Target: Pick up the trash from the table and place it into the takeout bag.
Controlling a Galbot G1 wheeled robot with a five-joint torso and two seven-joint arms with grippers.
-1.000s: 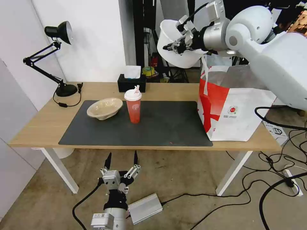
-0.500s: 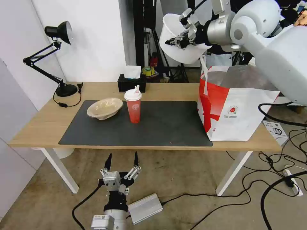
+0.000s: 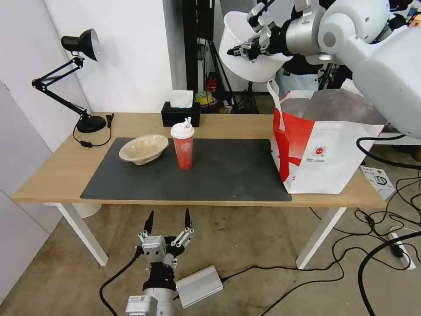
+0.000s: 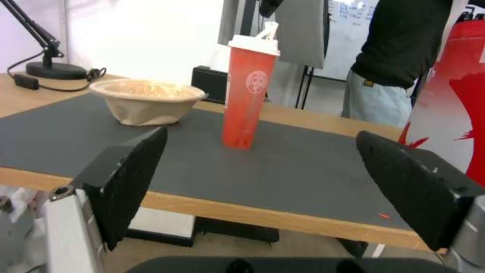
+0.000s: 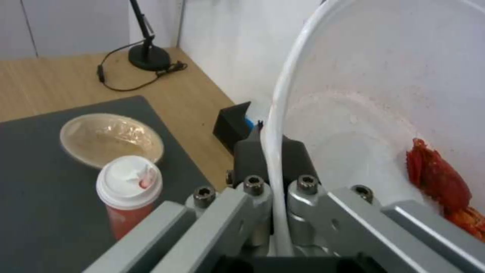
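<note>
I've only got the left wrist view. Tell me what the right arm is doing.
Observer: The right gripper is raised high, jaws shut on the rim of the round white bowl.
Operator: Give me its position against the takeout bag.
Observer: In the head view the bowl is higher than the takeout bag, up and to the left of its open mouth, not inside it.
Operator: Check the bowl for contents.
Observer: The right wrist view shows red food scraps clinging to the bowl's inner wall.
</note>
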